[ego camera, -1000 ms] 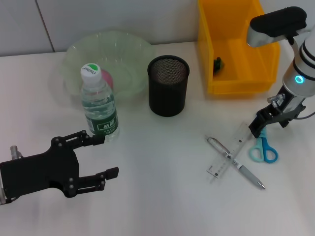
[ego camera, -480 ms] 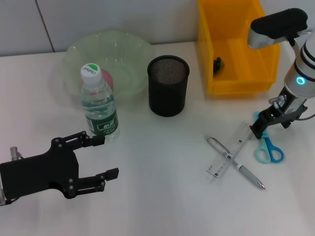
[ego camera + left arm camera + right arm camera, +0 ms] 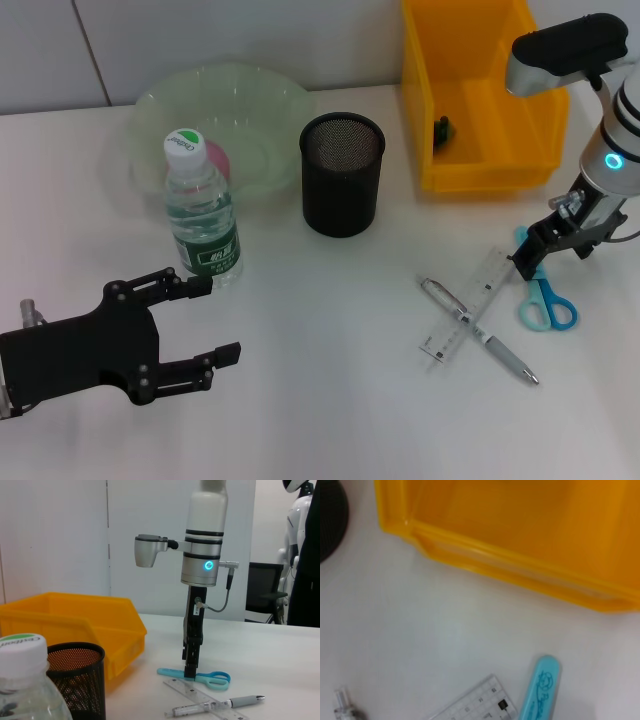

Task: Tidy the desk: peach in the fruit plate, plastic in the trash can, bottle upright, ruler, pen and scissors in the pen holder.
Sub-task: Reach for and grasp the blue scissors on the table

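1. The right gripper point(image 3: 524, 265) stands tip-down on the white table point(image 3: 330, 400), at the covered blade end of the light-blue scissors point(image 3: 542, 295). Its jaws are spread.
2. The scissors lie flat on the table just in front of the yellow plastic bin point(image 3: 480, 90), handle loops toward the table's front edge.
3. A clear plastic ruler point(image 3: 466, 316) lies just beside the scissors, crossed by a silver-grey pen point(image 3: 480, 333); the two touch where they cross.
4. The black mesh pen holder point(image 3: 342, 172) stands upright near the table centre, well apart from the ruler, pen and scissors.
5. The clear water bottle with a green label point(image 3: 201, 212) stands upright, just in front of the translucent green fruit bowl point(image 3: 222, 125). A pink object point(image 3: 218, 158) shows in the bowl behind the bottle cap.
6. A small dark object point(image 3: 441, 127) lies inside the yellow bin.
7. The left gripper point(image 3: 205, 320) hovers near the table's front, jaws spread and holding nothing, its upper finger close to the bottle base.
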